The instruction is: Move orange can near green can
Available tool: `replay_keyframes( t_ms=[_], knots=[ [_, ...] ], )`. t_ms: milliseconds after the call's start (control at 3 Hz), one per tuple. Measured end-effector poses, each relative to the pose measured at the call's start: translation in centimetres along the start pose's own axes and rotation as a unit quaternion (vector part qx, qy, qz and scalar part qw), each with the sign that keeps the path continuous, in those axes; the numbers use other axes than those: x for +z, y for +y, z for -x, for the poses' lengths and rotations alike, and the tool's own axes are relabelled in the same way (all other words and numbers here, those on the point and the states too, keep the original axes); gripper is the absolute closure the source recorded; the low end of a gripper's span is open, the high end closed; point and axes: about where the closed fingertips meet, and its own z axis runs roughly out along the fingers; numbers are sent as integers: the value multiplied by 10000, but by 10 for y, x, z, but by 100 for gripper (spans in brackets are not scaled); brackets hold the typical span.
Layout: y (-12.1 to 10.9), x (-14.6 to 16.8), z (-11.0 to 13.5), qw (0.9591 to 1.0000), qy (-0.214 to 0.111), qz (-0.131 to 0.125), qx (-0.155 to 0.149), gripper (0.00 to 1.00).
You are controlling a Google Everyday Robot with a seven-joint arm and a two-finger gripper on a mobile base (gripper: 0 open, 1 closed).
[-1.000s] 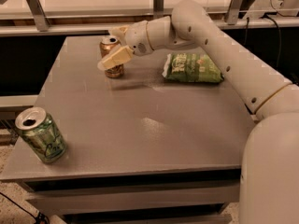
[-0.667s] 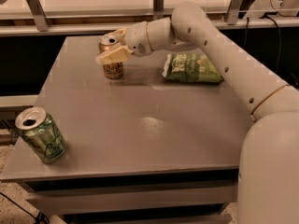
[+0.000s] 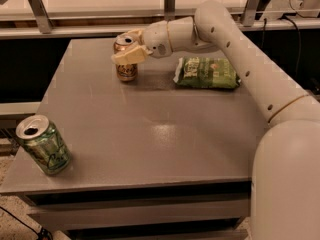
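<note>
The orange can (image 3: 127, 70) stands at the far left-middle of the grey table (image 3: 150, 134). My gripper (image 3: 129, 50) reaches in from the right and is shut on the can's upper part; one cream finger (image 3: 125, 57) crosses its front and the other is hidden behind it. The can's base rests on the table. The green can (image 3: 44, 147), with pale swirls and an open silver top, stands at the table's front left corner, far from the orange can.
A flat green snack bag (image 3: 206, 73) lies at the back right, next to my forearm. My arm (image 3: 250, 69) arches over the table's right side. A rail and shelf (image 3: 100, 19) run behind the table. The table's front edge lies close below the green can.
The front finger has swung from slanted to level across the orange can and closed on it. The can has shifted a little to the right. The green can and the bag have not moved.
</note>
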Motion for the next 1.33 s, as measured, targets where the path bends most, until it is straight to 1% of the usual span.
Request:
replay_keyframes(
  t_ms=[333, 667, 1000, 1333],
  knots=[
    [22, -12, 19, 9991, 76, 247, -339, 100],
    [22, -12, 19, 9991, 75, 249, -339, 100],
    [39, 2, 20, 9967, -269, 686, -335, 100],
    [83, 7, 30, 9895, -479, 1275, -479, 100]
  ],
)
